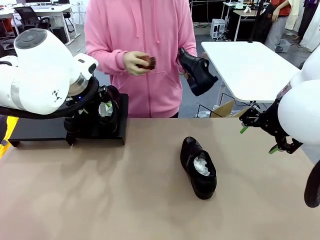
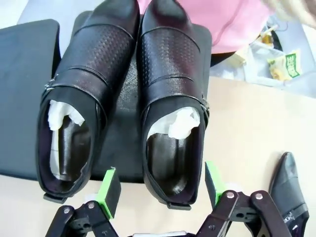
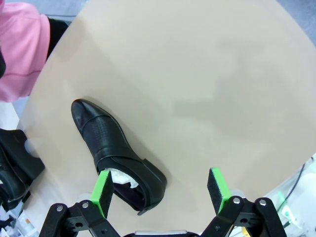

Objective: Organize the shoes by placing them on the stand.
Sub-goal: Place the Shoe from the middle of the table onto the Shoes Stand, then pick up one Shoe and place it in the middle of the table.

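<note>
two of the shoes stand side by side on the stand (image 2: 24, 98), at its end nearer the table's middle, toes pointing toward the person and white paper showing in each opening: the inner shoe (image 2: 84, 89) and the end shoe (image 2: 170, 84). the left end effector (image 2: 161, 186) hangs at their heels with its jaws open. one green pad stands on each side of the end shoe's heel, and neither touches the leather.

a third shoe (image 1: 199, 167) lies on the bare table (image 1: 100, 200) near the middle, well apart from the stand, also with its toe toward the person. the right end effector (image 1: 258, 139) hovers over the table's right side, jaws spread wide and gripping nothing. in its wrist view the third shoe's heel lies by one pad.

across the table a person in a pink top holds the fourth shoe (image 1: 197, 72) in the air with one hand and a small brown brush (image 1: 146, 62) in the other hand (image 1: 132, 63).
</note>
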Tool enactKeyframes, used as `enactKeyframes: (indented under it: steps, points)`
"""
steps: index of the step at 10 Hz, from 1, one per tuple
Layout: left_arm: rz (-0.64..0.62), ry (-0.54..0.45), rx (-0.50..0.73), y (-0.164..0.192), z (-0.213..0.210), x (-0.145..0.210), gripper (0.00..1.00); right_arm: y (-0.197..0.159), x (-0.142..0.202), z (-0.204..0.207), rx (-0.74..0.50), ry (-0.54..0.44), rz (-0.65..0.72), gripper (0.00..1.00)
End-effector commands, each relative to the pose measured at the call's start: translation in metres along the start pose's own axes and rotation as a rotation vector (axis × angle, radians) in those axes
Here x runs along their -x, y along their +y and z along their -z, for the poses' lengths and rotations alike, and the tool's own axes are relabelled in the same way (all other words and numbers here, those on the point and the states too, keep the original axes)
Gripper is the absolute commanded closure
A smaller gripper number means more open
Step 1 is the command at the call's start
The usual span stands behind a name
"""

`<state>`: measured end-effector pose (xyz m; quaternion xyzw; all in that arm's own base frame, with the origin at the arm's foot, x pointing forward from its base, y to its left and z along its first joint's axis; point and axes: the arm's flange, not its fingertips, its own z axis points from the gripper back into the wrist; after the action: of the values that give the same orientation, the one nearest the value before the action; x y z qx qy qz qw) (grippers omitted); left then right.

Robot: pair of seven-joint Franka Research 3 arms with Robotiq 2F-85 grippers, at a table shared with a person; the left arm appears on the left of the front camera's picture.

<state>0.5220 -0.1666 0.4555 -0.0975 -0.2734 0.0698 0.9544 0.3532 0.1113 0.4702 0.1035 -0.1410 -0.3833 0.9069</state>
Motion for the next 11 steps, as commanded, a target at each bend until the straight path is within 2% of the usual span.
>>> enactKeyframes:
  steps: [1, 10, 11]
  points:
    - [-0.010, 0.011, -0.004, 0.005, 0.015, -0.004, 0.12, 0.001, -0.002, 0.000, -0.015, -0.003, -0.013, 0.00]
    - [-0.010, 0.019, -0.006, 0.005, 0.017, 0.000, 0.12, 0.001, -0.002, 0.000, -0.015, -0.003, -0.013, 0.00]
    - [-0.011, 0.011, 0.057, -0.011, -0.008, 0.005, 0.12, 0.001, -0.002, 0.000, -0.015, -0.003, -0.013, 0.00]
